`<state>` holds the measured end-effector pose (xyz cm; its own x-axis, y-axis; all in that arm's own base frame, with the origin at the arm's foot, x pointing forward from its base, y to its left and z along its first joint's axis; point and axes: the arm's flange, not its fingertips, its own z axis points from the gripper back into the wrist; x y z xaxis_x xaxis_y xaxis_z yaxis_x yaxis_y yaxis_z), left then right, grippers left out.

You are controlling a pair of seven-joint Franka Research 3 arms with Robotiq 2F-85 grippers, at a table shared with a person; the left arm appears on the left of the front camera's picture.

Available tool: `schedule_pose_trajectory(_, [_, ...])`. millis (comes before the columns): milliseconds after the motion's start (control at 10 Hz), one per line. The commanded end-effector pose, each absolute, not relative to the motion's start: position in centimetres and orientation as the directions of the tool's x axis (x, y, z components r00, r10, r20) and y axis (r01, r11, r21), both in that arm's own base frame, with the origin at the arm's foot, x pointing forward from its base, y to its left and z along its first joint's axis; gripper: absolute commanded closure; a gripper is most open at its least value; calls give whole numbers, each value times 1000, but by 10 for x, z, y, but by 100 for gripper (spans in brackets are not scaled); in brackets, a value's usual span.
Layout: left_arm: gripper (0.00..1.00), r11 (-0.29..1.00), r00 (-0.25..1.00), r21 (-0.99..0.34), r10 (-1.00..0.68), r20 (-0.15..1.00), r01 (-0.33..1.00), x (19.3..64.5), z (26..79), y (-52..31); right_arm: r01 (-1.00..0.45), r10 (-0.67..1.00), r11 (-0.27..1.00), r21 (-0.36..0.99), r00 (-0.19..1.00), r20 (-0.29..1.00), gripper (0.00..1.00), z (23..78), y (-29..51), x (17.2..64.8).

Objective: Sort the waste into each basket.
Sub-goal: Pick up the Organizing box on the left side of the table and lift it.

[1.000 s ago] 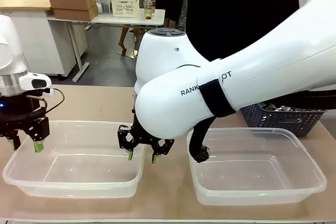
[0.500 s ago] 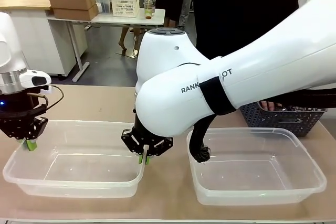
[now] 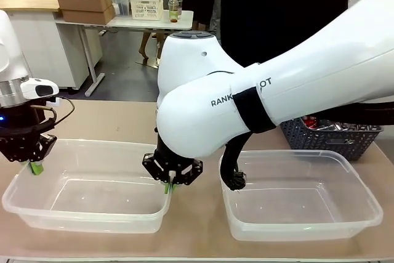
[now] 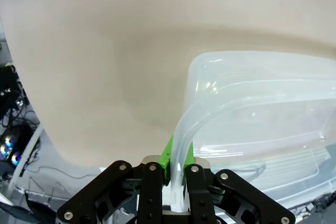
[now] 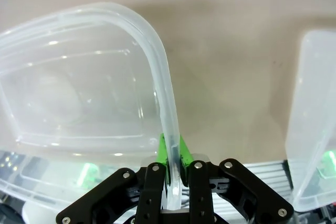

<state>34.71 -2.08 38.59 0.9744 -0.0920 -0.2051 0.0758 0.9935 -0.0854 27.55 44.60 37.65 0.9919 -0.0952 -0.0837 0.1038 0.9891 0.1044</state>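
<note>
Two clear tubs are counted on the table [image 3: 117, 121]. The left tub [image 3: 92, 146] is taken as the reference. The right tub [image 3: 295, 154] stands just beside it, apart. No waste is seen in either.

The left hand [image 3: 36, 167] is closed narrow on the left tub's outer end rim. The right hand [image 3: 168, 187] is closed narrow on its opposite end rim, the one nearest the right tub. In both wrist views the rolled rim is seen pinched between green pads.

The left tub is judged light, thin-walled, slick and liable to flex. The rolled rim is judged its stiffest part, and an even grip at both ends is advised.

One dark grey basket [image 3: 332, 140] stands well beyond the left tub, behind the right tub. One red can [image 3: 309, 122] is visible in it. Further waste there cannot be counted.
</note>
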Motion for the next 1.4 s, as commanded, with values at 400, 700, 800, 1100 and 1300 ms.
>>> schedule_pose_trajectory(400, [100, 982, 982, -189, -42, -182, 7, 348, 458, -40, 60, -50, 995, 84, 992, -118, 100, 455, 412, 275])
schedule_pose_trajectory(700, [95, 977, 983, -214, -50, -175, 11, 345, 488, -58, 30, -19, 994, 104, 994, -105, 94, 489, 395, 269])
schedule_pose_trajectory(800, [95, 959, 978, -278, -104, -179, 51, 352, 488, -69, 5, 21, 988, 152, 986, -167, 94, 477, 384, 285])
schedule_pose_trajectory(1100, [95, 929, 966, -358, -173, -193, 95, 370, 503, -135, -10, 50, 970, 242, 986, -161, 94, 515, 305, 297])
schedule_pose_trajectory(1300, [95, 898, 947, -385, -287, -145, 214, 390, 519, -188, -50, 88, 976, 213, 981, -170, 94, 534, 263, 302])
